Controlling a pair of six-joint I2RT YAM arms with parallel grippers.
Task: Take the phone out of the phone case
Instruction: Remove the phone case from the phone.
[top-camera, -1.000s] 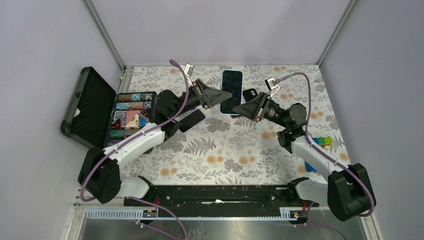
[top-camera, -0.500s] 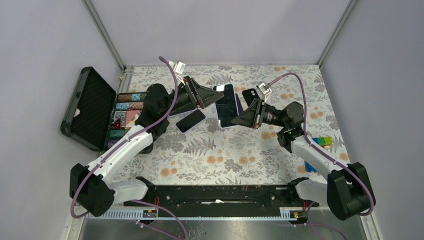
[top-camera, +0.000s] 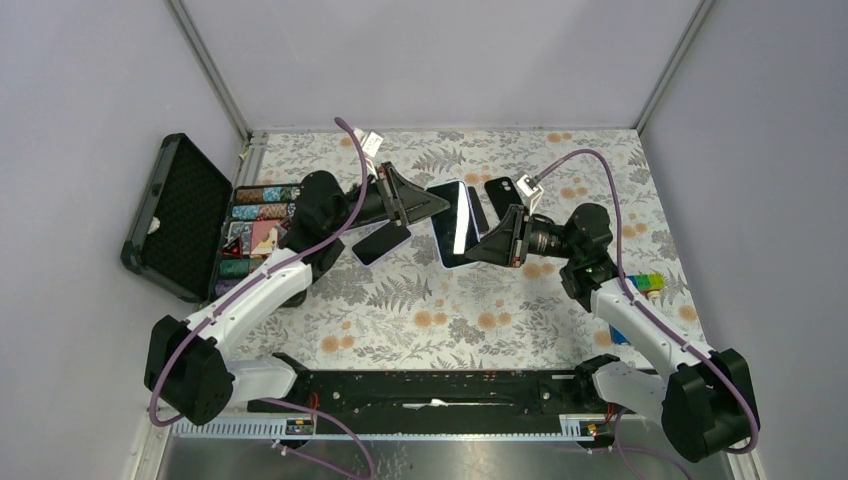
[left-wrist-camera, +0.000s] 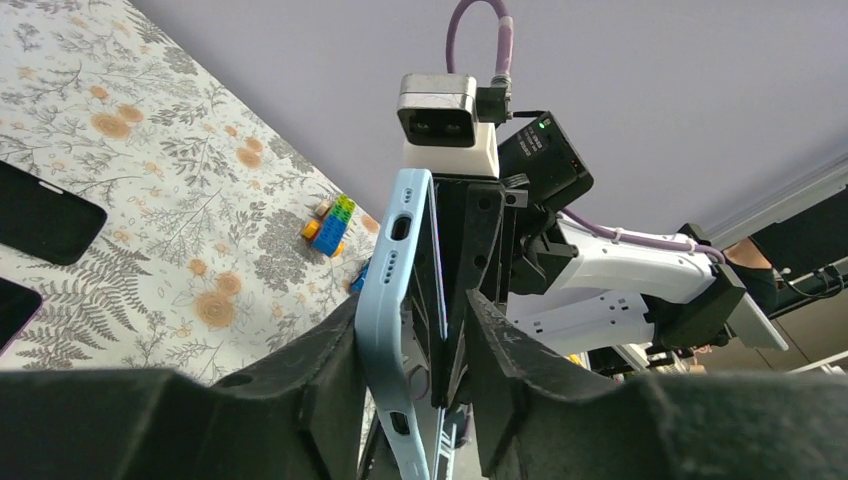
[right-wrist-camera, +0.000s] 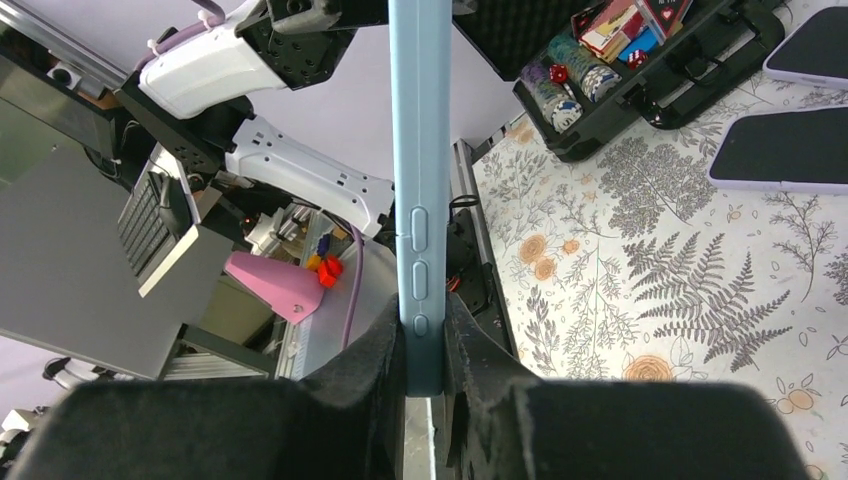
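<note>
Above the table's middle, the right gripper (right-wrist-camera: 424, 350) pinches the light-blue phone case (right-wrist-camera: 418, 150) tight across front and back, likely anchoring it on edge. Beyond, the left gripper (left-wrist-camera: 405, 340) straddles its end part-open, one finger against the back, probably to peel. The black-screened phone (top-camera: 455, 225) sits fully seated.

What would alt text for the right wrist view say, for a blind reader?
A phone in a light-blue case stands edge-on, pinched at its lower end by the right pincer. Behind, two dark phones lie flat on a floral table.
</note>
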